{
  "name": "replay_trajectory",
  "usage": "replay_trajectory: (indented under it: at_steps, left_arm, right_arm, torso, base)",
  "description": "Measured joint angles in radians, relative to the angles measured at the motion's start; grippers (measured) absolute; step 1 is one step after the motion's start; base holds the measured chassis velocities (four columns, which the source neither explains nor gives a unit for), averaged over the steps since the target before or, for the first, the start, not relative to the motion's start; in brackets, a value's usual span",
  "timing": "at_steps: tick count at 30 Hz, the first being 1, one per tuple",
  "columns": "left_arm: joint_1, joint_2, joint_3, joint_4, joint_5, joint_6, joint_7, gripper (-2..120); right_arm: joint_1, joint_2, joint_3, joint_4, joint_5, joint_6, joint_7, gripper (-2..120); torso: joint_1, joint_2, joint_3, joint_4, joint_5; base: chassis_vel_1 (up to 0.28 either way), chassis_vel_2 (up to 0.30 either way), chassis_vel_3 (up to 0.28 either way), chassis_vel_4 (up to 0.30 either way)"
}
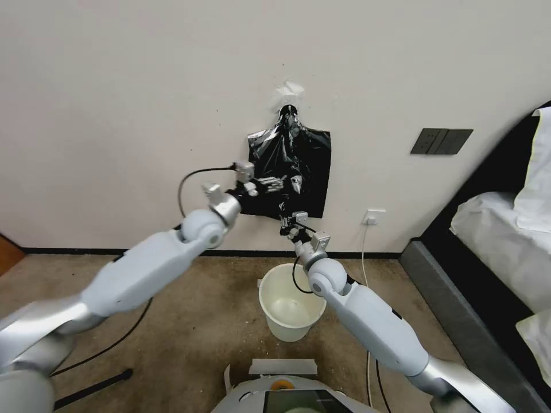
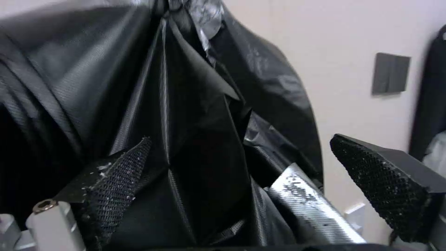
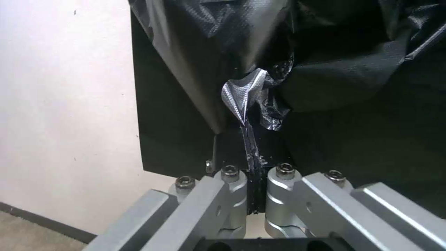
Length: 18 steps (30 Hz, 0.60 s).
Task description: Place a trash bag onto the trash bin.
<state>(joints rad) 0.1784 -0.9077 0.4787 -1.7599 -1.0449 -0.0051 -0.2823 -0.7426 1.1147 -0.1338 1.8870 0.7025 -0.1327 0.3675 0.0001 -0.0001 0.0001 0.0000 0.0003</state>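
The crinkled black trash bag [image 1: 285,154] hangs on the wall from a hook, in front of a flat bundle of black bags [image 1: 319,192]. My left gripper [image 1: 268,184] is at the bag's middle left. It is open, and folds of the trash bag [image 2: 195,122] lie between its mesh pads [image 2: 122,174]. My right gripper [image 1: 286,227] is at the bag's lower edge, shut on a gathered fold of the trash bag [image 3: 251,94]. Directly below on the carpet, the cream-white trash bin [image 1: 265,298] stands upright with nothing in it.
A bed [image 1: 505,229] with white bedding fills the right side. On the wall are a dark switch plate [image 1: 441,141] and a white outlet [image 1: 374,217] with a cable running down. A black cable [image 1: 109,347] hangs from my left arm.
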Motion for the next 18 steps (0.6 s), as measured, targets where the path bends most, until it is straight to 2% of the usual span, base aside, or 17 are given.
replay_trajectory:
  at_steps: [9, 11, 12, 15, 16, 18]
  left_arm:
    - [-0.012, -0.061, 0.008, 0.039, 0.018, 0.059, -0.106, 91]
    - [-0.006, -0.064, 0.006, 0.04, 0.024, 0.068, -0.132, 83]
    - [-0.006, -0.064, 0.006, 0.04, 0.024, 0.068, -0.132, 83]
    - [0.0, -0.062, -0.004, 0.033, 0.025, 0.068, -0.154, 68]
    - [0.0, -0.062, -0.004, 0.033, 0.025, 0.068, -0.154, 68]
    - [0.004, -0.062, -0.01, 0.034, 0.025, 0.068, -0.16, 57]
  right_arm:
    - [-0.012, 0.002, 0.004, 0.004, 0.0, 0.001, 0.0, 0]
    - [-0.013, -0.003, 0.007, 0.006, 0.0, 0.002, 0.0, 0]
    - [-0.013, -0.003, 0.007, 0.006, 0.0, 0.002, 0.0, 0]
    - [-0.02, -0.006, 0.017, 0.007, 0.0, 0.002, 0.0, 0]
    - [-0.02, -0.006, 0.017, 0.007, 0.0, 0.002, 0.0, 0]
    - [-0.027, -0.006, 0.023, 0.01, 0.0, 0.003, -0.001, 0]
  torso:
    - [0.0, 0.0, 0.0, 0.0, -0.0001]
    - [0.0, 0.0, 0.0, -0.0001, -0.0002]
    - [0.0, 0.0, 0.0, -0.0001, -0.0002]
    - [0.0, 0.0, 0.0, 0.0001, -0.0002]
    - [0.0, 0.0, 0.0, 0.0001, -0.0002]
    - [0.0, 0.0, 0.0, 0.0, -0.0002]
  base:
    - [0.0, 0.0, 0.0, 0.0]
    - [0.0, 0.0, 0.0, 0.0]
    - [0.0, 0.0, 0.0, 0.0]
    - [0.0, 0.0, 0.0, 0.0]
    - [0.0, 0.0, 0.0, 0.0]
    - [0.0, 0.0, 0.0, 0.0]
